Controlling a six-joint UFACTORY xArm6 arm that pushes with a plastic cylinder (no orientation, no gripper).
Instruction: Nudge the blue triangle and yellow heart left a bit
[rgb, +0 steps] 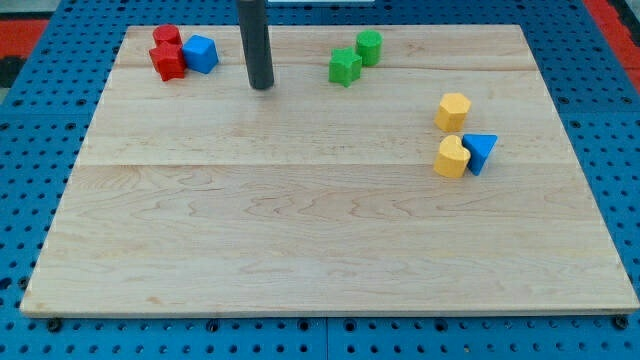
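Note:
The blue triangle (481, 152) lies at the view's right, touching the right side of the yellow heart (452, 158). A yellow hexagon (453, 111) sits just above them. My tip (262, 86) is at the view's upper left of centre, far to the left of the heart and triangle and touching no block.
A red cylinder (167, 38) and a red star (168, 62) sit at the top left beside a blue cube (201, 53). A green star (345, 67) and a green cylinder (369, 47) sit at the top centre. The wooden board (320, 250) has a blue pegboard around it.

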